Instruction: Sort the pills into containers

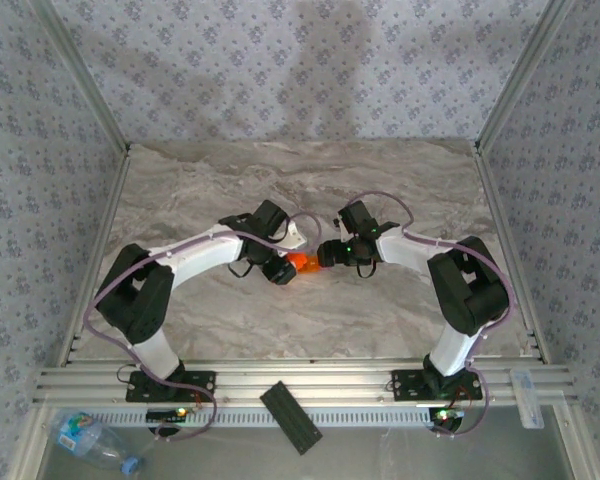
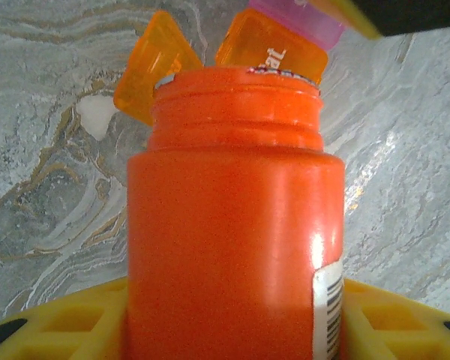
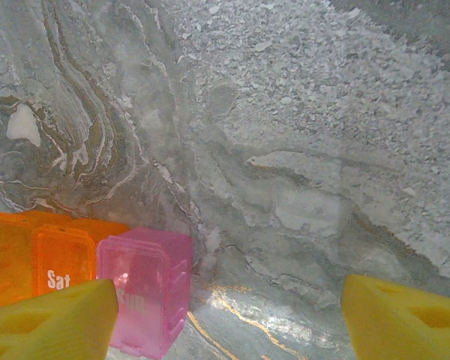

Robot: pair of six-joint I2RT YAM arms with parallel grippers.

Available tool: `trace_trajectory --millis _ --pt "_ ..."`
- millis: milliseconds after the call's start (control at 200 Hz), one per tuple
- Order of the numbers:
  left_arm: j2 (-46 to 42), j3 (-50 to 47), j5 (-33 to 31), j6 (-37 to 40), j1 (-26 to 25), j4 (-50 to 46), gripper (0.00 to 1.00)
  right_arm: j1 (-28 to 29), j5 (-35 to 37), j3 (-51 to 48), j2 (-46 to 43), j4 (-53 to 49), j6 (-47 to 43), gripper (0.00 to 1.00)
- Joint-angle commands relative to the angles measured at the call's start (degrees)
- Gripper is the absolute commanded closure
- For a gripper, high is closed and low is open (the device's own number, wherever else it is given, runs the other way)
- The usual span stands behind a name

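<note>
The left gripper (image 2: 232,322) holds the orange pill bottle (image 2: 232,247) by its lower body, near the middle of the table (image 1: 380,190). The long axis of the bottle runs straight out from this gripper. Its neck end points away from the wrist, toward the small orange compartment (image 2: 274,52) just beyond it, whose lid (image 2: 150,67) stands open. The pink piece (image 3: 146,289) is joined to this compartment. The right gripper (image 3: 229,322) stands wide, with one finger (image 3: 52,322) just beside the pink piece.

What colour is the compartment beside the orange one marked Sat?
The compartment is translucent pink; it shows best in the right wrist view.
</note>
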Motion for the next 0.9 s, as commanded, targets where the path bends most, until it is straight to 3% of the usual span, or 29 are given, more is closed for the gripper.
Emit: trace_trajectory --millis 0,894 --pt "0.87 2.84 -0.80 1.70 -0.18 -3.07 1.00 -0.15 -0.06 -0.08 0.96 -0.61 -0.58 0.20" --pt "4.75 8.24 -3.05 4.34 -0.27 -9.07 1.00 -0.14 -0.67 -0.26 1.95 -0.09 -0.25 0.20"
